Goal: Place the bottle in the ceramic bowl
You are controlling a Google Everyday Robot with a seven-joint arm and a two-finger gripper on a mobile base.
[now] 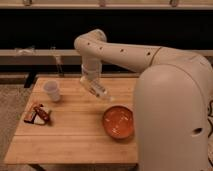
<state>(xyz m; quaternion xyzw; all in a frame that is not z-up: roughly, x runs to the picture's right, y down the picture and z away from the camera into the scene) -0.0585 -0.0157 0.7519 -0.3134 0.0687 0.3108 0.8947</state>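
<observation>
The bottle (102,93) is small and pale, and it hangs tilted from my gripper (91,83) above the middle of the wooden table (75,135). The gripper is shut on the bottle's upper end and points down from the white arm (115,52). The ceramic bowl (119,121) is round, glossy and orange-brown. It stands on the table to the lower right of the bottle, a short way from it. The bowl's right edge just meets my large white arm segment.
A white cup (52,91) stands at the table's back left. Dark red-brown and white packets (37,114) lie near the left edge. The bulky arm segment (172,115) covers the table's right side. A dark shelf front runs behind the table.
</observation>
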